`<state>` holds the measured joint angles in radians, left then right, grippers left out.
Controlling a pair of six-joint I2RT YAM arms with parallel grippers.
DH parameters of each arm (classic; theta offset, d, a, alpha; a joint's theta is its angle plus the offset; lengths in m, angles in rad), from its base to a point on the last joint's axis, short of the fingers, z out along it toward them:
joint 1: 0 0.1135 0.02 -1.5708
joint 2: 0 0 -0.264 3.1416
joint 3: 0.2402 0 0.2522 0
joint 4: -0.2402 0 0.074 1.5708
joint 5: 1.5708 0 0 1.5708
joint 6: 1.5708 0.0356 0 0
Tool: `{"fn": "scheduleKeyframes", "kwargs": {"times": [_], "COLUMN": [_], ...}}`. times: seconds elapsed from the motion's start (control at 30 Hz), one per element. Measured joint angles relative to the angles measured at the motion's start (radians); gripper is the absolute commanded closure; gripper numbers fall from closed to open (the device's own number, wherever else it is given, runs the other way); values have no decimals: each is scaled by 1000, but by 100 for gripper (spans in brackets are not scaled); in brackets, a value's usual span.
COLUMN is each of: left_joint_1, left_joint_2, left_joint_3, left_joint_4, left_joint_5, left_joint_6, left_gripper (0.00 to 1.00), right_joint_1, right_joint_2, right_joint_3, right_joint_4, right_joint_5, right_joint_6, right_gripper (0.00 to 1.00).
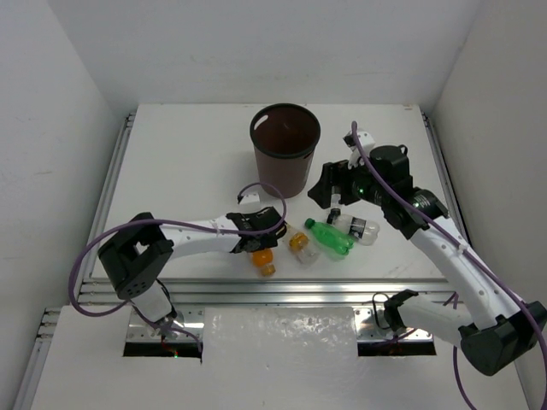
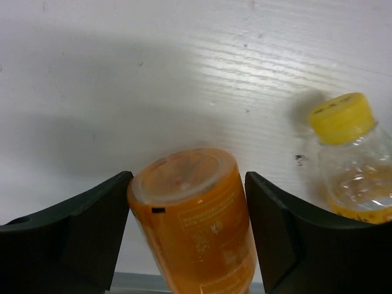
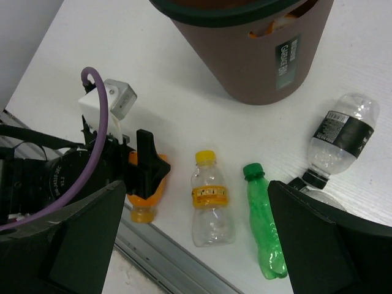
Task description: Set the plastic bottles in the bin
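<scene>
Lower centre: left gripper with its jaws close on either side of an orange bottle; firm grip cannot be told. Right gripper, jaws wide apart, is right of the bin.

A bottle lies leftmost in the row before the bin.

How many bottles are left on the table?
5: orange bottle within the left gripper, then yellow-capped bottle, green bottle, two clear black-capped bottles.
</scene>
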<state>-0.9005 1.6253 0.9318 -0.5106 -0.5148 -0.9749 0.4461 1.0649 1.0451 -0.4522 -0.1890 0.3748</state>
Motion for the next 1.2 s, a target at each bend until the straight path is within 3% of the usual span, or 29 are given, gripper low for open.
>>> {"fn": "scheduleKeyframes", "kwargs": {"times": [0.1, 0.13, 0.17, 0.23, 0.37, 0.57, 0.77, 1.1, 1.2], "left_joint_1": [10, 11, 12, 13, 13, 11, -3, -4, -4], "left_joint_2": [0, 0, 0, -2, -48, -381, -698, -782, -795], "left_joint_3": [-38, -40, -40, -40, -51, -101, -156, -284, -310], "left_joint_4": [37, 44, 55, 68, 42, 0, 146, 407, 472], "left_joint_5": [4, 4, 6, 7, 3, -11, 18, 170, 199], "left_joint_6": [1, 2, 6, 3, -4, -8, 56, 111, 114], "left_gripper": [43, 66, 75, 87, 100, 100, 100, 100, 100], "right_joint_1": [0, 0, 0, 0, -2, 16, 179, 304, 316], "right_joint_2": [0, -2, -4, -9, -35, -68, -23, 137, 154], "right_joint_3": [-26, -37, -48, -66, -110, -276, -404, -411, -410], "right_joint_4": [11, 17, 19, 26, 65, 270, 574, 817, 859], "right_joint_5": [-19, -25, -30, -37, -106, -382, -453, -410, -410], "right_joint_6": [11, 14, 18, 23, 38, 142, 324, 496, 528], "right_gripper": [1, 1, 1, 1, 1, 1, 1, 2, 10]}}
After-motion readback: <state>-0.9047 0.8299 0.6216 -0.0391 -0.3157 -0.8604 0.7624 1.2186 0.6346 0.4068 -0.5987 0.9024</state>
